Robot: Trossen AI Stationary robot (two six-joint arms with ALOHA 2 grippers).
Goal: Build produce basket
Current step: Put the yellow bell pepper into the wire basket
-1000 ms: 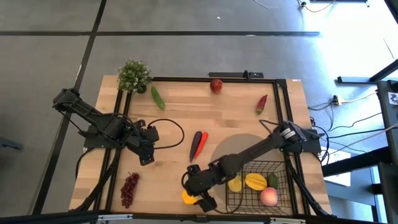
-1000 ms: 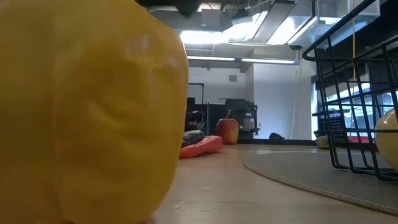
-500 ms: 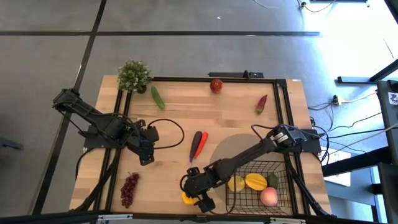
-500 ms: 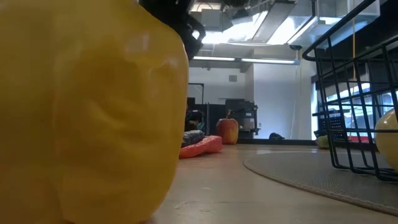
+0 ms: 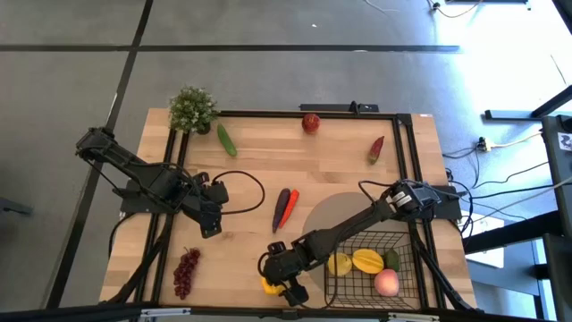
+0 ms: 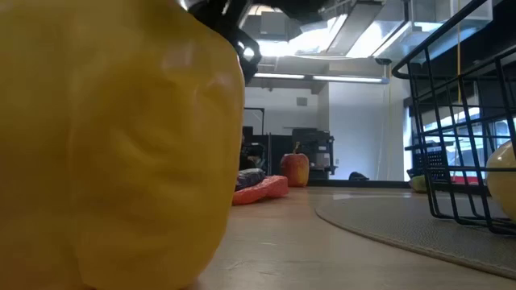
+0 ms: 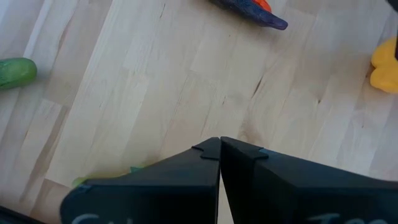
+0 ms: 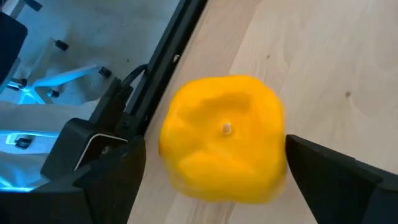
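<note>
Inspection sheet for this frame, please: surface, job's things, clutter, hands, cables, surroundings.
Surface: wooden table, round grey mat.
Job's things: basket holds lemon, mango, peach; yellow pepper on the table beside it; apple, cucumber, grapes loose.
Clutter: potted plant.
Hands: right hand open around the pepper; left hand shut, empty.
Cables: black loop by left arm.
Surroundings: grey floor; black metal stand at the right.
</note>
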